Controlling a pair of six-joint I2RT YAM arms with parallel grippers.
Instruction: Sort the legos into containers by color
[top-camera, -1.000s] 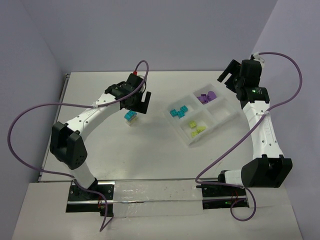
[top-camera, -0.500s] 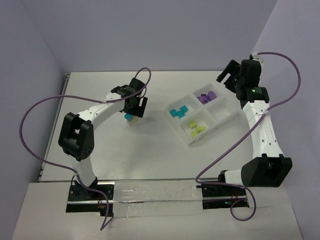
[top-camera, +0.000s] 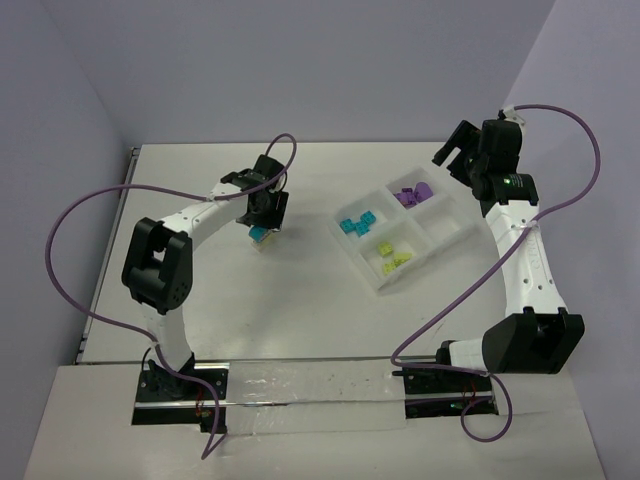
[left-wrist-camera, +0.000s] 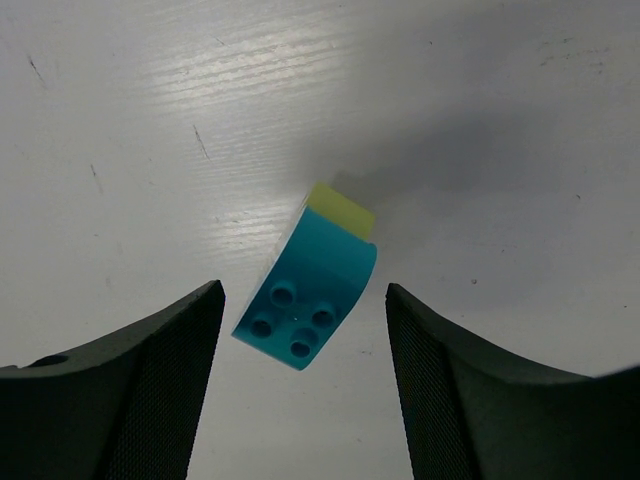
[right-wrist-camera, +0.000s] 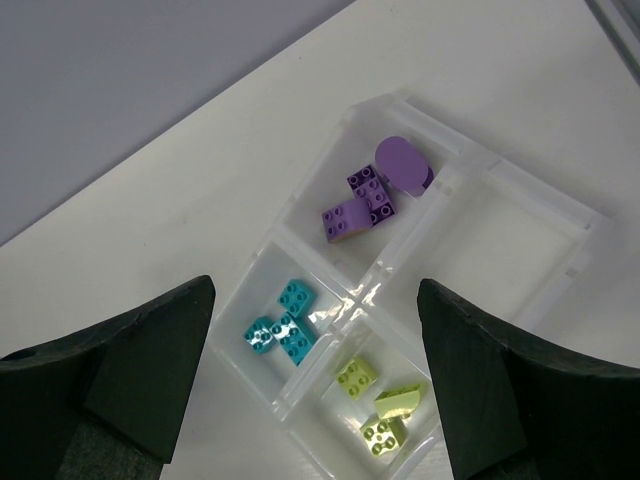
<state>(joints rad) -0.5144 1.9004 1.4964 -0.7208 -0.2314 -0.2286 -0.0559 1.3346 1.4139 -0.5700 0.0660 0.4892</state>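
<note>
A cyan brick stacked on a lime green one (left-wrist-camera: 308, 300) lies on the white table, also in the top view (top-camera: 261, 236). My left gripper (left-wrist-camera: 305, 385) is open just above it, one finger on each side, not touching; in the top view it (top-camera: 265, 212) covers part of the pair. The clear divided tray (top-camera: 446, 238) holds cyan bricks (right-wrist-camera: 283, 323), lime bricks (right-wrist-camera: 380, 405) and purple bricks (right-wrist-camera: 375, 192) in separate compartments. My right gripper (right-wrist-camera: 315, 390) is open and empty, high above the tray; in the top view it (top-camera: 455, 155) is at the far right.
One tray compartment (right-wrist-camera: 490, 250) on the right holds nothing. The table's left edge (top-camera: 110, 235) and the purple back wall bound the space. Purple cables loop over both arms.
My left gripper has moved down and a little left over the cyan-and-lime pair. The right arm has not moved.
</note>
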